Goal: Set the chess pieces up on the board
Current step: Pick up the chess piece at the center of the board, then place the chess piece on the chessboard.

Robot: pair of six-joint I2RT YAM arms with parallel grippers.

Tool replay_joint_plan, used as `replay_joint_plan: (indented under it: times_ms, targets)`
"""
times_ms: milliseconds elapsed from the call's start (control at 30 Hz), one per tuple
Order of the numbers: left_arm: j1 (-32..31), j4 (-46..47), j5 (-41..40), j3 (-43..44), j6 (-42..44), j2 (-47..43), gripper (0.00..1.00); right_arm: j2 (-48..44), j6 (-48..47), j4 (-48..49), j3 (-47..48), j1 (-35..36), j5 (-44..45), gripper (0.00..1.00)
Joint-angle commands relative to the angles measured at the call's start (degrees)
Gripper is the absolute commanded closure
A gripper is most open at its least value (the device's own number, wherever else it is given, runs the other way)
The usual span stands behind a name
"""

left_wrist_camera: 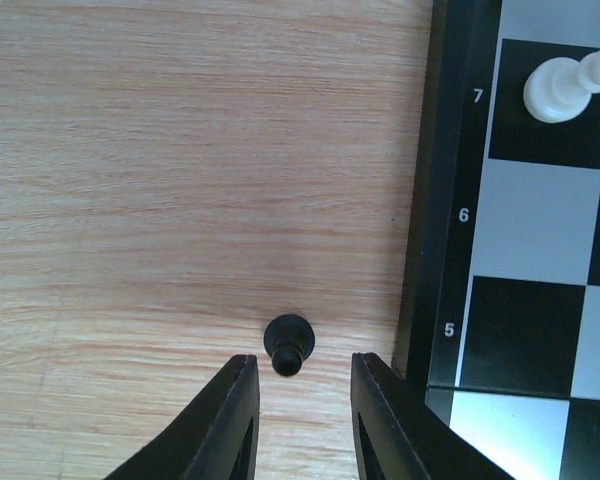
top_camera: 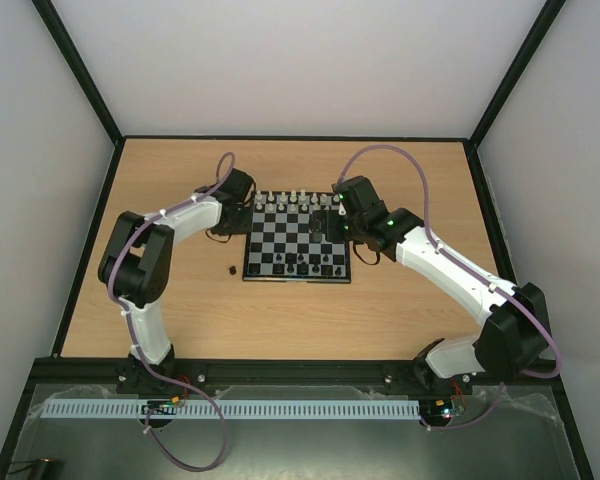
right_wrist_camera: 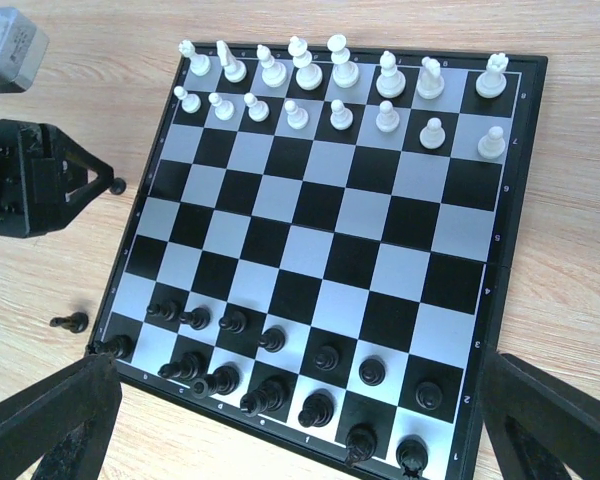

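Left end effector (left_wrist_camera: 302, 365): jaws partly open, gripping nothing. Black pawn (left_wrist_camera: 287, 343): on the worktop (left_wrist_camera: 180, 200), its head between the fingertips, touching neither. Chessboard (left_wrist_camera: 445, 150): just beside, right. Right end effector (right_wrist_camera: 295, 360): wide open, empty.

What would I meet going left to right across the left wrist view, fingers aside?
Bare wooden table → black chess piece standing on the wood → the board, first its dark border → white pawn on a black square at the right edge.

Likely lab, white-walled enclosure (top_camera: 40, 120), wooden table (top_camera: 400, 310)
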Motion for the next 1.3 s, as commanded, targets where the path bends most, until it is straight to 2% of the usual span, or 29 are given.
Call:
replay_joint_plan:
  times_ms: [0, 467, 667, 933, 1067, 1267]
  targets:
    - [0.35, -0.33, 0.03, 2.50, 0.55, 2.32, 0.74, -0.02, -0.83, 0.12, -0.71, -0.17, -0.47, 0.01]
    - [0.70, -0.53, -1.29, 3.40, 0.83, 4.45, 0.97, 0.56, -0.76, 0.52, -0.78, -0.17, -1.08, 0.02]
    - [-0.51, -1.87, -1.27, 1.55, 0.55, 0.57, 0.98, 0.74, -0.79, 0.52, -0.73, -0.17, -1.17, 0.01]
    - [-7.29, -7.64, -0.89, -3.01, -0.33, -10.54, 0.97, 0.27, -0.84, 0.21, -0.69, -0.13, -0.35, 0.01]
    - [-11.04, -9.68, 0.27, -4.31, -0.84, -12.49, 0.96, 0.17, -0.84, 0.03, -0.67, -0.15, -0.06, 0.01]
    - [-13.40, -9.58, 0.62, -6.06, -1.93, -12.78, 0.96, 0.13, -0.92, 0.04, -0.63, -0.12, 0.01, 0.01]
